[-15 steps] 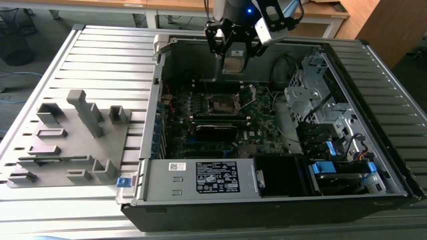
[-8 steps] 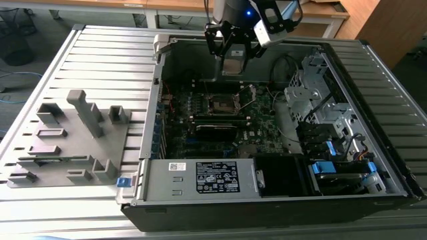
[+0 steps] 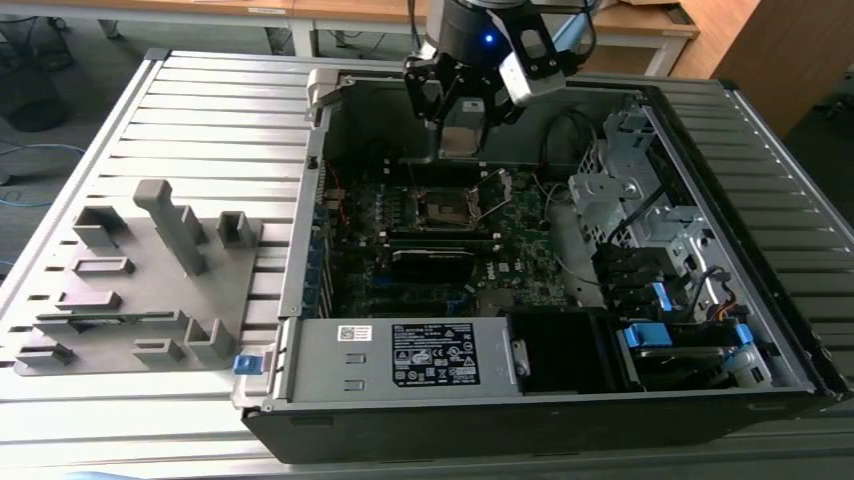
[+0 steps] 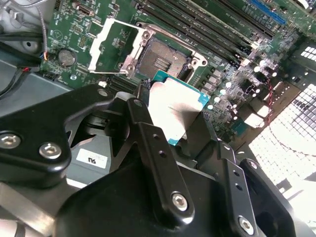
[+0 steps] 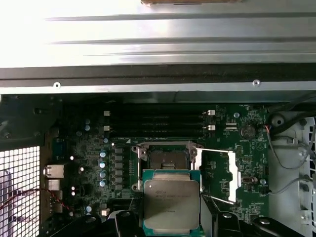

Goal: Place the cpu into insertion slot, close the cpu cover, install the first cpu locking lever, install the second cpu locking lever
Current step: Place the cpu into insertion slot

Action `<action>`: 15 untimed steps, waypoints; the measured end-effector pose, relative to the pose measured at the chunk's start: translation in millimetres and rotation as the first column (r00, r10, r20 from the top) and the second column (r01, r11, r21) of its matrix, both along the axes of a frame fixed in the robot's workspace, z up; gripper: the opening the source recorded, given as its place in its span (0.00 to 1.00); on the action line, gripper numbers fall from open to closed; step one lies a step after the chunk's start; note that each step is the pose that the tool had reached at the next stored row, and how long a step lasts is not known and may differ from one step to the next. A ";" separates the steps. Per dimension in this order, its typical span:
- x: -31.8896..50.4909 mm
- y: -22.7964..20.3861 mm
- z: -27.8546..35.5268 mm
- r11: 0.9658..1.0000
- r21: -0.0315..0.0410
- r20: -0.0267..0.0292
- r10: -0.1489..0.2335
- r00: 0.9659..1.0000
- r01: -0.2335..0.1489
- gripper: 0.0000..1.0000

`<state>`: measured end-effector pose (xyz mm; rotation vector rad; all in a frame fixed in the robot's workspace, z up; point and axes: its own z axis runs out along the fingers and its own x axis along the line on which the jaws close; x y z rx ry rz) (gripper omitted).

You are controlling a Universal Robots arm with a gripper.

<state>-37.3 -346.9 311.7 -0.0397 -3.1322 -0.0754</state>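
My gripper [image 3: 461, 125] hangs over the back of the open computer case, shut on the cpu [image 3: 461, 141], a flat square chip with a silver-grey top. In both wrist views the cpu [image 5: 171, 202] [image 4: 175, 108] sits between the black fingers [image 4: 148, 128], held above the motherboard. The insertion slot [image 5: 168, 160] [image 4: 160, 59] [image 3: 441, 208] lies bare below it, dark in the centre. The cpu cover [image 5: 218, 175] [image 4: 116, 47] is swung open to one side of the slot. Thin wire locking levers [image 5: 212, 149] stand raised beside it.
Long black memory slots [image 5: 158, 121] run beside the socket. A labelled grey power-supply box [image 3: 400, 355] sits at the case front, drive cages and cables [image 3: 641, 210] on the exterior view's right. A grey fixture block [image 3: 147, 290] stands on the slatted table on that view's left.
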 end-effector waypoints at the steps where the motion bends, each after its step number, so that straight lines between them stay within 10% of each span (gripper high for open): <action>1: -0.8 -0.1 -1.3 1.000 -0.001 0.000 0.000 1.000 0.000 0.54; 15: -2.3 -0.6 -25.5 1.000 -0.003 0.000 0.000 1.000 0.000 0.54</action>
